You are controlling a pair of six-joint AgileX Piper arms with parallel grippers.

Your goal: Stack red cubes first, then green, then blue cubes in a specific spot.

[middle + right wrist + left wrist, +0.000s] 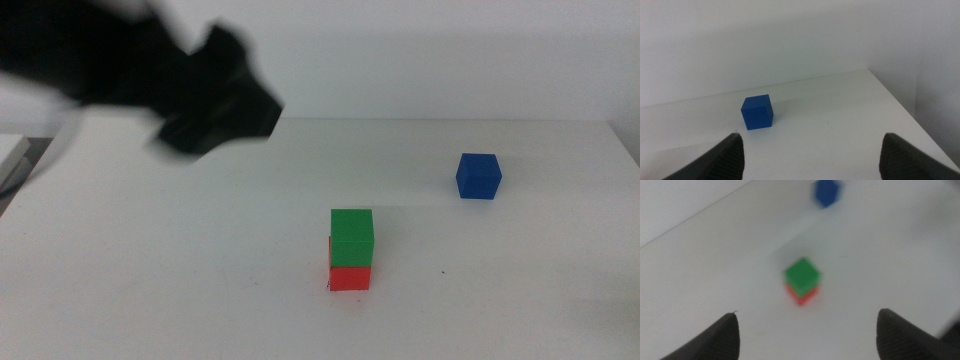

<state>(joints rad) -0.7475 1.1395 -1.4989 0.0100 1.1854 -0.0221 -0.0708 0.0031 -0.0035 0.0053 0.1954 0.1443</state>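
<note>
My left claw [805, 330] hangs above the bench [150, 300] toward its far left, jaws spread wide with nothing between them. The green cube [352, 237] sits on the red cube [350, 277] near the middle of the bench, toward its near edge. The blue cube [479, 176] stands alone nearer the far right corner, and my right claw [810, 150], also wide open and empty, looks onto it.

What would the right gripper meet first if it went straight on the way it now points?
Probably the white wall behind the table, passing above the blue cube: the cube sits alone on the white table ahead of the open right gripper, slightly off the midline, so depth and exact line are uncertain.
</note>
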